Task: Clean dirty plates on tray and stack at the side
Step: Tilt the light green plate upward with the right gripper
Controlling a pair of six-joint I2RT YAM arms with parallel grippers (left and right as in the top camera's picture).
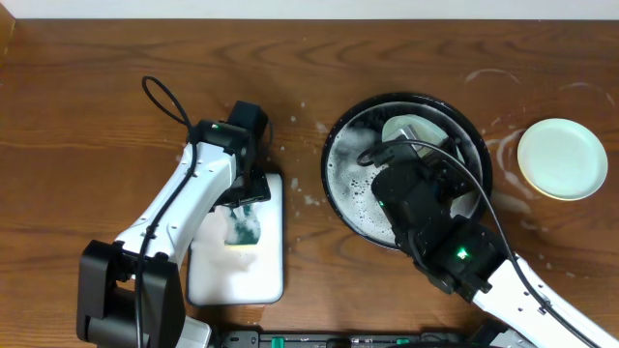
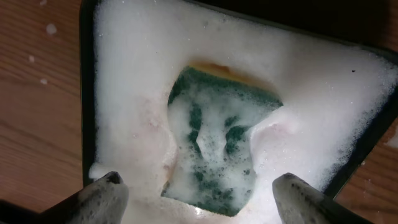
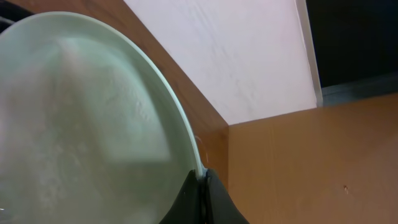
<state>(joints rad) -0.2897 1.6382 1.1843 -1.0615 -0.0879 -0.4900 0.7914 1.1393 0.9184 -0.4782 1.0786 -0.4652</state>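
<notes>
Brown wood-grain table (image 1: 97, 77), seen from above. Close to its near edge, left of centre, a black rectangular dish (image 1: 261, 275) full of foam holds a green sponge (image 2: 214, 143). The left gripper (image 2: 199, 190) hovers over the sponge, jaws wide, gripping nothing. Right of centre sits the round black tray (image 1: 348, 193), wet with foam. Over it, the right gripper (image 3: 202, 186) is clamped on the rim of a tilted mint plate (image 3: 81, 124). By the table's right edge, a second mint plate (image 1: 562, 159) lies flat among whitish soap streaks (image 1: 503, 145). A pale wall (image 3: 236, 56) shows beyond the held plate.
</notes>
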